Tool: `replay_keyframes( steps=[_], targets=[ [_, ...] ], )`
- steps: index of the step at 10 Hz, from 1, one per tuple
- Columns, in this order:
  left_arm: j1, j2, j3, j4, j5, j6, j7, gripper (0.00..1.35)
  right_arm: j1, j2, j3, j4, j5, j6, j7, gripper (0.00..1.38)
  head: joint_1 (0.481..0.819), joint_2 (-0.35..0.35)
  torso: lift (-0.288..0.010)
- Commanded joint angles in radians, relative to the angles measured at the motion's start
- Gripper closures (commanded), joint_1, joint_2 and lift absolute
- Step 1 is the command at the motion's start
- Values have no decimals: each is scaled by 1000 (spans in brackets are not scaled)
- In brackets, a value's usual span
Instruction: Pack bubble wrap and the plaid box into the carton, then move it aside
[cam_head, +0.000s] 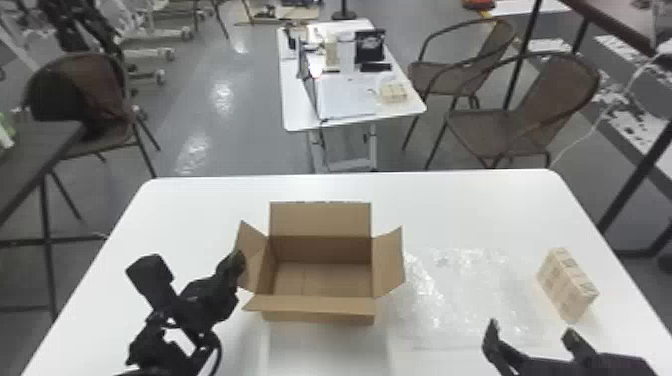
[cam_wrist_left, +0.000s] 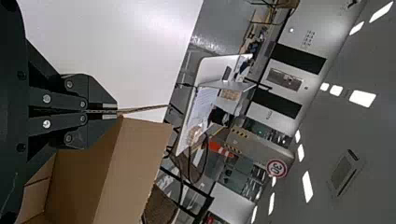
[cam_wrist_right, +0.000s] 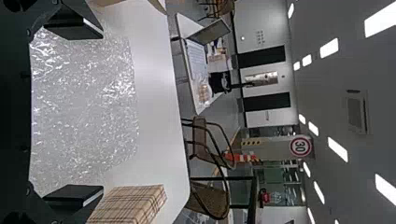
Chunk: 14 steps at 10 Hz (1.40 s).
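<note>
l black gripper (cam_head: 237, 261) clamped on flap (cam_head: 256, 272) of brown cardboard carton (cam_head: 320, 316), to jaws' r; r black gripper (cam_head: 531, 331) spread wide, empty, clear plastic bubble wrap (cam_head: 465, 290) ahead, beige plaid box (cam_head: 565, 285) ahead + r.

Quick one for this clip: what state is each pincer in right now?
Left pincer: closed on the carton's left flap.
Right pincer: open, holding nothing.
</note>
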Motion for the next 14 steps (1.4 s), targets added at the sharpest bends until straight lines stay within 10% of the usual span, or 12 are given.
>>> replay_keyframes(
  steps=[1, 4, 14],
  targets=[
    [2, -1, -1, 0, 7, -8, 0, 1214, -49, 1, -19, -29, -13, 104, -1, 125, 695, 81, -27],
    [-6, -3, -18, -2, 12, -9, 0, 1214, -209, 1, -19, -78, 7, 453, -19, 128, 695, 65, -27],
    [-33, -3, -82, -2, 22, -22, 12, 1214, -651, 13, -2, 277, 54, 1049, -22, 128, 695, 25, -27]
  ],
)
